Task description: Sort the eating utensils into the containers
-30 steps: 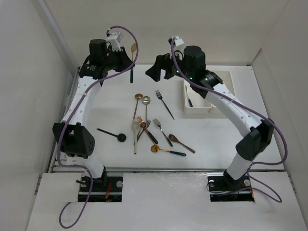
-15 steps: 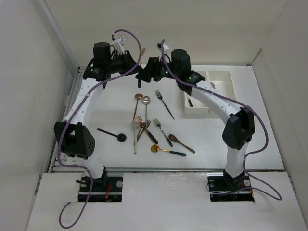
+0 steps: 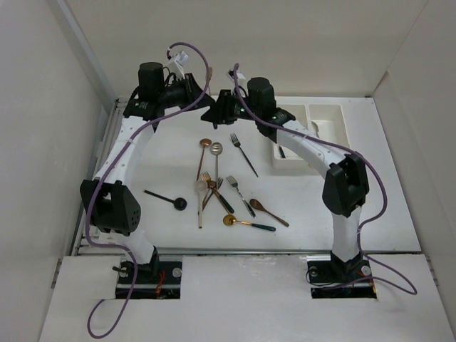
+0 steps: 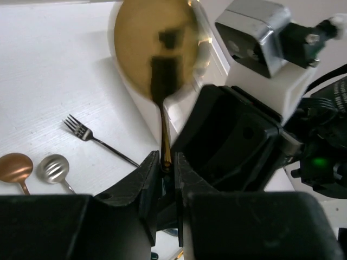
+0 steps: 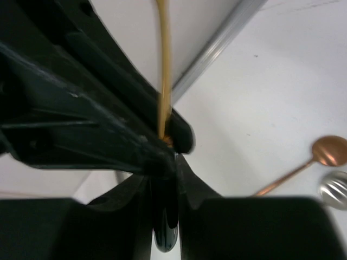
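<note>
Top view: left gripper (image 3: 194, 91) and right gripper (image 3: 214, 112) sit nose to nose at 12 o'clock of the table (image 3: 342, 206). The containers (image 3: 342, 108) are at 2 o'clock, with loose utensils (image 3: 217, 187) around the centre.

Left wrist: its fingers are clamped on the thin stem of the gold spoon (image 4: 154, 49), bowl towards 12 o'clock.

Right wrist: the right fingers flank the spoon's dark handle end at 6 o'clock. Whether they are clamped on it cannot be told.

Judgement: the spoon is light, stiff and polished, so likely slippery. It is best taken on the handle, clear of the bowl.

Bright, soft light; gold spoon (image 4: 154, 49) defocused
</note>
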Action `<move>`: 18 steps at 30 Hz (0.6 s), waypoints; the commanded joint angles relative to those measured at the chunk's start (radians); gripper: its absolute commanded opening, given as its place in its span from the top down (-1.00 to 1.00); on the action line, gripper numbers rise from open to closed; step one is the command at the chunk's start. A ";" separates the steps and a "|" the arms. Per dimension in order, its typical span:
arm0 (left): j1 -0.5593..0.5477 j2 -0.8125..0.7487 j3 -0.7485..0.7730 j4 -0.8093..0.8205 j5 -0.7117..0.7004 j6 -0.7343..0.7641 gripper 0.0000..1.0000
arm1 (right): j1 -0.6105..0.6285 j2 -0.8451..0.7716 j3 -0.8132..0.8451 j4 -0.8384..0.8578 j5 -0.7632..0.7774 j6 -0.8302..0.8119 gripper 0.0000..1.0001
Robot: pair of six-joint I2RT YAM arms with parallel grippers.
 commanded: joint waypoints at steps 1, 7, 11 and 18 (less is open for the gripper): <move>-0.002 -0.012 -0.007 0.058 0.049 -0.019 1.00 | 0.003 -0.017 0.044 0.055 0.004 0.014 0.62; -0.011 -0.012 -0.016 0.023 -0.002 0.044 0.46 | -0.017 -0.063 -0.013 0.055 0.070 0.005 1.00; -0.011 -0.012 -0.003 -0.022 -0.078 0.088 -0.44 | -0.075 -0.106 -0.053 -0.073 0.184 -0.029 1.00; -0.011 -0.012 0.015 -0.146 -0.437 0.300 -0.59 | -0.195 -0.031 0.134 -0.739 0.833 -0.253 1.00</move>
